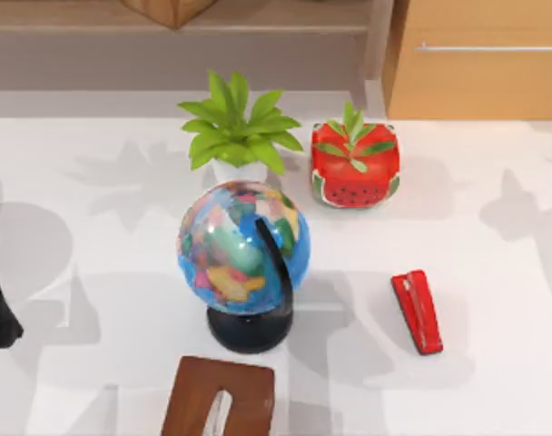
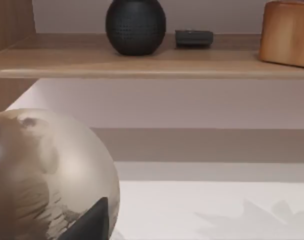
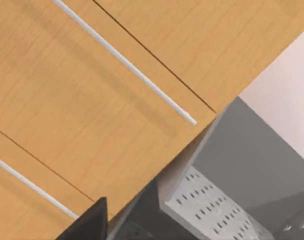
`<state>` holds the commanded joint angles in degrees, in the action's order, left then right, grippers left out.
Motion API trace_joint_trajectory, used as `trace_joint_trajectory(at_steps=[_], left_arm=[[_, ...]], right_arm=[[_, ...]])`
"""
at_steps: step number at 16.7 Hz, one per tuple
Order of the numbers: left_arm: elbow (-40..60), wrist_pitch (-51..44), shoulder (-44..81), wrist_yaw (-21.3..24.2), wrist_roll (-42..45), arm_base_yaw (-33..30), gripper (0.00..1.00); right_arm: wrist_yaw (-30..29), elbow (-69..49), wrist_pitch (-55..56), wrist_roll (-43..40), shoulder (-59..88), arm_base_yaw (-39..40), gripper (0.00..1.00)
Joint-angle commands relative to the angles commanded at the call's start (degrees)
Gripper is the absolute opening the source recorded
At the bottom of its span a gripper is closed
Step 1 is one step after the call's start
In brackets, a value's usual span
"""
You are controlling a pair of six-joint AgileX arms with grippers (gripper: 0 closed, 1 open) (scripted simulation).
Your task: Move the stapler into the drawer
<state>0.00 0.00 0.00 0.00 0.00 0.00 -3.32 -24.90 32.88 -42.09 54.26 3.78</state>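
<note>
Brown wooden box point(image 1: 219, 397), white table point(image 1: 494, 272), stapler point(image 1: 417, 312), shut drawer point(image 1: 480, 59)

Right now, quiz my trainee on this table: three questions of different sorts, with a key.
1. True or false: the stapler lies inside the drawer.
2. What stands nearest the stapler? A) globe B) leafy plant in the white pot C) dark brown box
3. Fill in: the drawer's silver handle sits at the table's far ____ corner.

Key: 1 false; it lies on the table. 2 A. 3 right.
</note>
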Motion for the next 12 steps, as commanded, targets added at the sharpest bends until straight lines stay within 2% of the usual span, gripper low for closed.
trace_joint_trajectory(at_steps=[7, 12], left_arm=[[0.0, 0.0, 0.0, 0.0, 0.0, 0.0, 1.0], [0.0, 0.0, 0.0, 0.0, 0.0, 0.0, 1.0]], right_arm=[[-4.3, -16.4, 22.6, -26.8, 40.1, 3.2, 1.0], [-7.3, -25.1, 34.8, -40.7, 62.8, 5.3, 1.0]])
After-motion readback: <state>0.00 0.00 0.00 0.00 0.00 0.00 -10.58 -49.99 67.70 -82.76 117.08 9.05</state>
